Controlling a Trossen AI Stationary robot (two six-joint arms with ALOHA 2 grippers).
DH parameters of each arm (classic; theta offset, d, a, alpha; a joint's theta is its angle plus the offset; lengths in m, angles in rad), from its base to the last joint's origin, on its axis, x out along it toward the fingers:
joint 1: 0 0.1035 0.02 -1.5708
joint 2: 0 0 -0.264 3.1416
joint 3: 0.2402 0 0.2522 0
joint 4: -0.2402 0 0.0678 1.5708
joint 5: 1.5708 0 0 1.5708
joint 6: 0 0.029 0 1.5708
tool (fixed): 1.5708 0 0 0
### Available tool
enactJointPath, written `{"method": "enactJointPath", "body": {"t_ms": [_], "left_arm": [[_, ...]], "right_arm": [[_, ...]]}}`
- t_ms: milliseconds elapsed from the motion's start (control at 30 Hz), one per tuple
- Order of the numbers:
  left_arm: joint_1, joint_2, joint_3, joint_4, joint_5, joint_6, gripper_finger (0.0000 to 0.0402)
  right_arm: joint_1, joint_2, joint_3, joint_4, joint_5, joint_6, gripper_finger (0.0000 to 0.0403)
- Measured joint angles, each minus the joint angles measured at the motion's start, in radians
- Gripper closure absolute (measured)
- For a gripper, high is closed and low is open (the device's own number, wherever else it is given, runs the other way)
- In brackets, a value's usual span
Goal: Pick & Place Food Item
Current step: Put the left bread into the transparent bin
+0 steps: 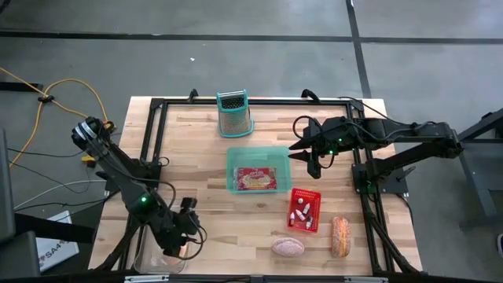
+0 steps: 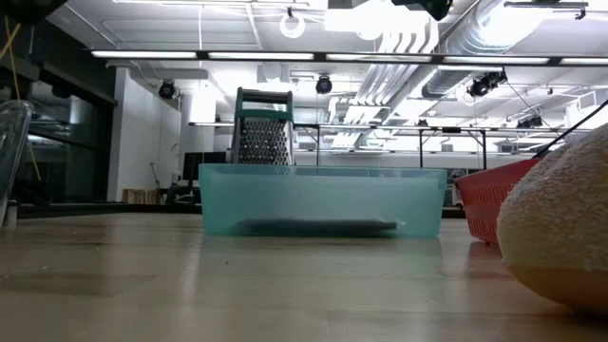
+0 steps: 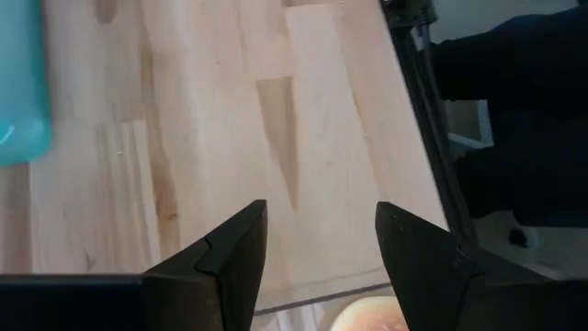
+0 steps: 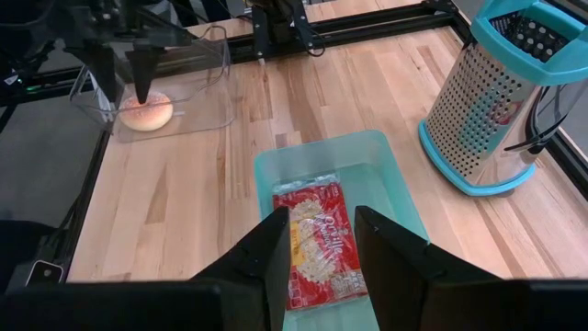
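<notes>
The left gripper point(image 1: 182, 240) hangs over the clear container point(image 4: 184, 69) at the table's point(image 1: 196, 181) near-left corner, fingers point(image 3: 230, 253) spread and empty, with the bun point(image 4: 147, 110) lying inside beneath them. The right gripper point(image 1: 310, 161) waits beside the teal bin point(image 1: 258, 169), fingers point(image 4: 266, 248) narrowly parted and empty over its packaged snack point(image 4: 317, 241). A careless lift could catch the container's thin wall and drag or tip it, spilling the bun.
</notes>
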Motion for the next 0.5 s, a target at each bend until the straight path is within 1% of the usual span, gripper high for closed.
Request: {"method": "enactJointPath", "body": {"t_ms": [500], "left_arm": [[0.133, 0.0, 0.0, -0.004, 0.001, -0.006, 0.0204]], "right_arm": [[0.0, 0.0, 0.0, 0.0, 0.0, 0.0, 0.0291]]}}
